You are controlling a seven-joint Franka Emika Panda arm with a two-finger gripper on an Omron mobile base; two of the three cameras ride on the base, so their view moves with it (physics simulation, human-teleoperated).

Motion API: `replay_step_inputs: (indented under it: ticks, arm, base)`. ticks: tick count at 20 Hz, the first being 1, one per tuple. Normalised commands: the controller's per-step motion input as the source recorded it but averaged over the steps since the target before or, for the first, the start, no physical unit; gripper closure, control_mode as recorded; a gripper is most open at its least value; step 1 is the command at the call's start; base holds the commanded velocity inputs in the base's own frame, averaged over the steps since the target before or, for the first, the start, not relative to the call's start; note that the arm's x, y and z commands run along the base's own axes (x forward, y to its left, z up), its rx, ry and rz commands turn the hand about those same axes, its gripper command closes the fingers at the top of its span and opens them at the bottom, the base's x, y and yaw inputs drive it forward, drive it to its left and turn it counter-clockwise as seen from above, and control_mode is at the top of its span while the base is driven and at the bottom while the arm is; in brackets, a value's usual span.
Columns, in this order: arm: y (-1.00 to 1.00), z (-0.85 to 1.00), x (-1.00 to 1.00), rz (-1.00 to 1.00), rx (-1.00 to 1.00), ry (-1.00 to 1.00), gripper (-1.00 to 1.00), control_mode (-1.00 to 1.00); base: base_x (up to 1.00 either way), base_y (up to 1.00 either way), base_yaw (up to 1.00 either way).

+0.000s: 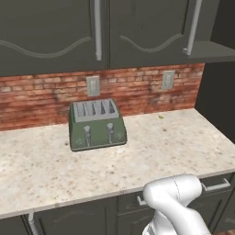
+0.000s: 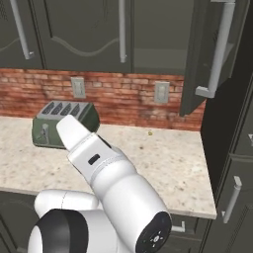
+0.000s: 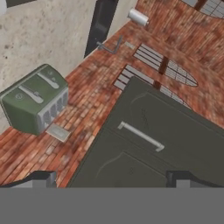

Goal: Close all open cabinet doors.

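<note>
- Open door: tall dark grey-green wall-cabinet panel w/ wavy moulding & grey bar handle (image 2: 200,59), far right above the speckled stone counter (image 2: 168,163), swung out from its box; not yet shut.
- Left neighbours (image 1: 50,32): look flush, i.e. closed.
- Green four-slot toaster (image 1: 96,125): on counter, well apart from open door.
- Two-finger gripper (image 3: 113,178): tips spread, nothing between; no contact w/ any door.

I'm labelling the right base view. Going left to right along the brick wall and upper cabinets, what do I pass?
Closed cabinet door's handle → left wall outlet → second door handle → right wall outlet → open cabinet door, swung out from the wall.
</note>
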Motion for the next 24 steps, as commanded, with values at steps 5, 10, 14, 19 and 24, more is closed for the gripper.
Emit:
replay_step_inputs:
  ticks: [5, 10, 14, 19, 24]
  arm:
    - [0.0, 0.0, 0.0, 0.0, 0.0, 0.0, -1.0, 1.0]
    - [0.0, 0.0, 0.0, 0.0, 0.0, 0.0, -1.0, 1.0]
    - [0.0, 0.0, 0.0, 0.0, 0.0, 0.0, -1.0, 1.0]
    - [0.0, 0.0, 0.0, 0.0, 0.0, 0.0, -1.0, 1.0]
    - [0.0, 0.0, 0.0, 0.0, 0.0, 0.0, -1.0, 1.0]
  base:
    - [0.39, -0.39, -0.02]
    - [0.44, -0.35, -0.05]
    - [0.42, -0.38, -0.06]
    - [0.33, -0.45, -0.05]
    - [0.32, -0.52, -0.03]
